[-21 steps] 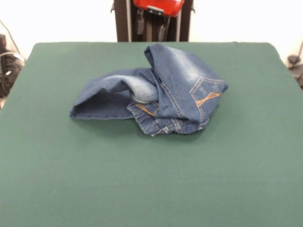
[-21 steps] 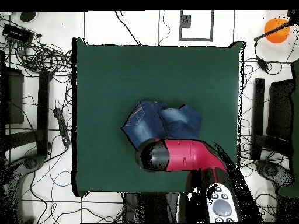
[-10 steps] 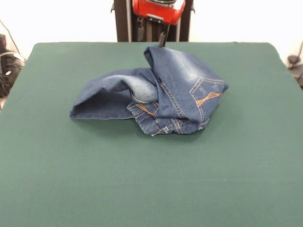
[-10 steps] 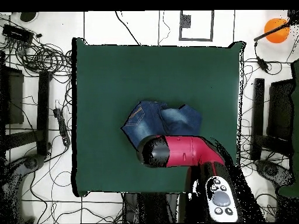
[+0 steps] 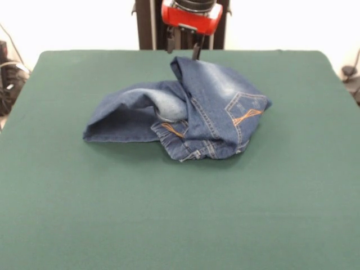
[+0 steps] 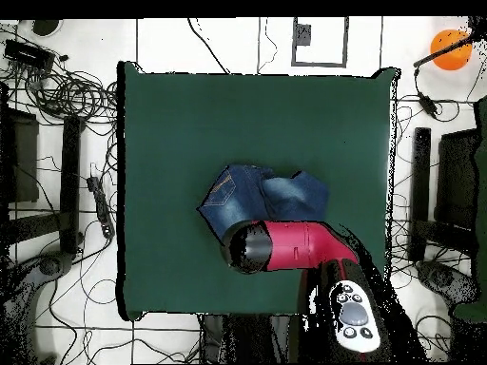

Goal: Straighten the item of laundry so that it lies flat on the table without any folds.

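Note:
The item of laundry (image 5: pixel 185 112), blue jeans with orange stitching, lies bunched in a folded heap on the far half of the green table (image 5: pixel 169 214). One leg doubles over to the left, and a stitched pocket faces up on the right. My gripper (image 5: pixel 183 49) hangs open just above the raised far edge of the heap, its two dark fingers (image 5: pixel 196 52) apart and holding nothing. In the overhead view the jeans (image 6: pixel 257 195) lie near the middle of the table (image 6: pixel 190 114). The red arm (image 6: pixel 290 245) covers their near edge and hides the gripper.
Cables and stands (image 6: pixel 67 143) crowd the floor on both sides of the table. An orange ball (image 6: pixel 449 48) sits off the table at one corner. Broad green cloth surrounds the heap on all sides.
My gripper has come down from the top edge to just above the far fold of the jeans. The jeans have not moved.

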Controlling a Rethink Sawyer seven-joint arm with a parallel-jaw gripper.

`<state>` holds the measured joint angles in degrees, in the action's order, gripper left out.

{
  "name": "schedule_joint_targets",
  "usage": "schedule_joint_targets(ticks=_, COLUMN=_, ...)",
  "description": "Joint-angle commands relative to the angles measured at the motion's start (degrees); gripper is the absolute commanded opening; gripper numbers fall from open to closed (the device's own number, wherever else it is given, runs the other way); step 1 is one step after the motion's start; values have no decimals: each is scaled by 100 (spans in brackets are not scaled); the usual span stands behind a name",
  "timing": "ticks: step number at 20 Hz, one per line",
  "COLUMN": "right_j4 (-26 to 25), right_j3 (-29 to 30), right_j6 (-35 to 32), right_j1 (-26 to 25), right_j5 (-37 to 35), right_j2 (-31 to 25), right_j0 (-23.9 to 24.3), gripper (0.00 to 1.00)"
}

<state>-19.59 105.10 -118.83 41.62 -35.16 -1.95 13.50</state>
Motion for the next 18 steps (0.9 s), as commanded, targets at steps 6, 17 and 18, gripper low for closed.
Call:
schedule_joint_targets(ticks=6, right_j4=6, right_j3=-64, right_j6=273, right_j1=-154, right_j5=-336, right_j2=-650, right_j0=-83, gripper=100)
schedule_joint_targets(ticks=17, right_j4=14, right_j3=312, right_j6=22, right_j1=404, right_j5=-156, right_j2=-480, right_j0=-249, gripper=100)
schedule_joint_targets(ticks=18, right_j4=39, right_j3=384, right_j6=17, right_j1=486, right_j5=-152, right_j2=-482, right_j0=-247, gripper=100)
